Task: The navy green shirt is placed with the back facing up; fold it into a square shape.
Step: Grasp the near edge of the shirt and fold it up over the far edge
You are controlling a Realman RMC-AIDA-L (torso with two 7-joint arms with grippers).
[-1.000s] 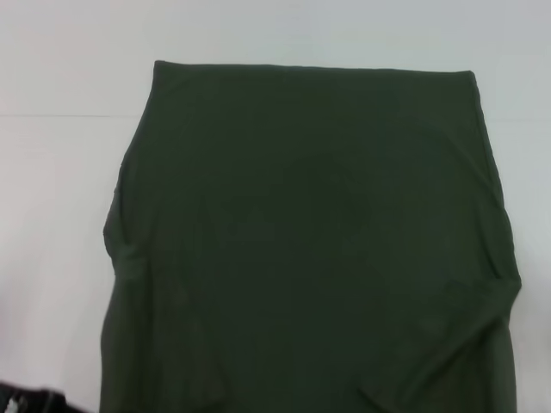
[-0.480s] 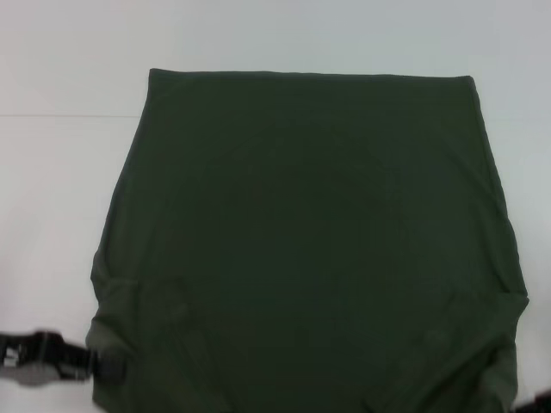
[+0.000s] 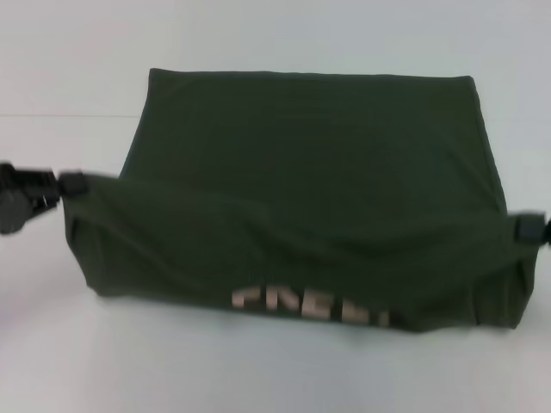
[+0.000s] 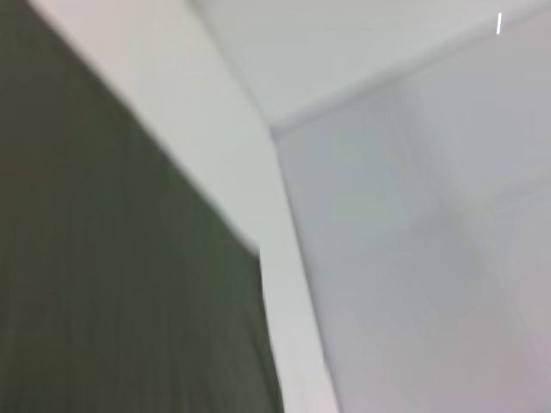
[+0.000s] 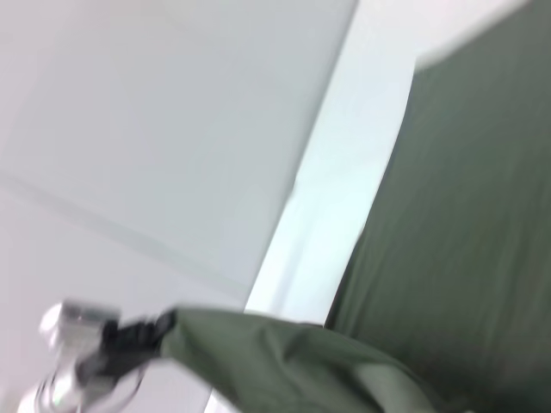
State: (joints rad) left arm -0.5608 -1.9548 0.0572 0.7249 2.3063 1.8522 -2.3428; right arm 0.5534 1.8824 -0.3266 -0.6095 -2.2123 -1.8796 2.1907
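Observation:
The navy green shirt (image 3: 310, 146) lies on the white table, its far part flat with the plain back up. Its near part is lifted and carried over toward the far edge, so the off-white letters (image 3: 310, 305) show the right way up on the hanging fold. My left gripper (image 3: 73, 182) is shut on the fold's left corner. My right gripper (image 3: 525, 228) is shut on its right corner at the picture's edge. The right wrist view shows the shirt (image 5: 465, 215) and the left gripper (image 5: 103, 340) holding its corner. The left wrist view shows only shirt cloth (image 4: 112, 275) and table.
The white table (image 3: 275, 379) surrounds the shirt on all sides. A faint seam line (image 3: 60, 115) runs across it at the far left. No other objects are in view.
Both grippers have taken the shirt's near corners, lifted them and carried the near edge away from me. The flat back is now partly covered and the printed letters have come into view.

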